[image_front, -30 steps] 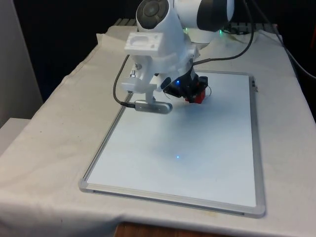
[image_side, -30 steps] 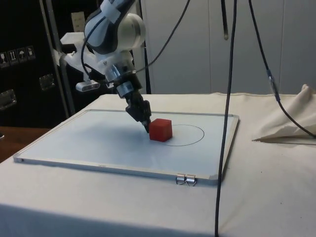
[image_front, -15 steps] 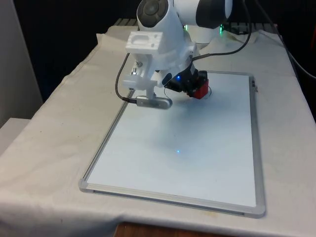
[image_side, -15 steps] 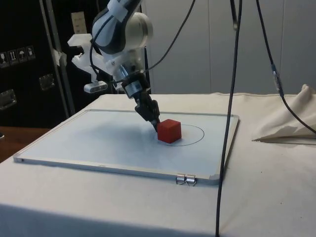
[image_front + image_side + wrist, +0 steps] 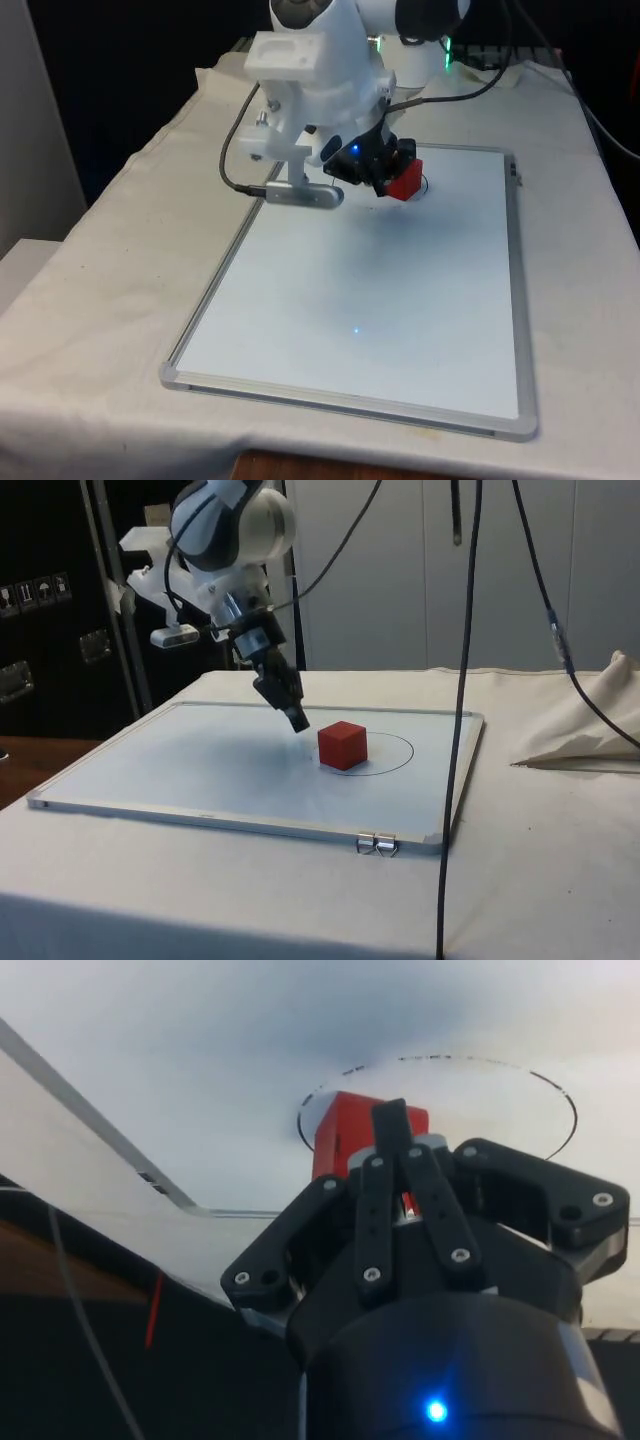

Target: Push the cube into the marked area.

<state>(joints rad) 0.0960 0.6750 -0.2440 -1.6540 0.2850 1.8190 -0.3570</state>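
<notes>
The tabletop point(image 5: 110, 260), covered by a white cloth, carries a whiteboard point(image 5: 190, 770) lying flat; its smooth surface lets a pushed object slide.

A circle point(image 5: 395, 742) drawn in thin black line marks the target area near the board's end closest to the robot.

The gripper point(image 5: 297, 721) hangs tilted above the board, just beside the cube and clear of it. In the wrist view the fingers point(image 5: 392, 1145) are closed together into a single narrow tip, which suits pushing rather than grasping. Nothing is held.

The red cube point(image 5: 342, 745) rests on the board at the circle's edge: the side view shows it straddling the line on the gripper's side, largely inside. The wrist view shows one corner point(image 5: 335, 1110) still over the line, so a short further push may be needed.
</notes>
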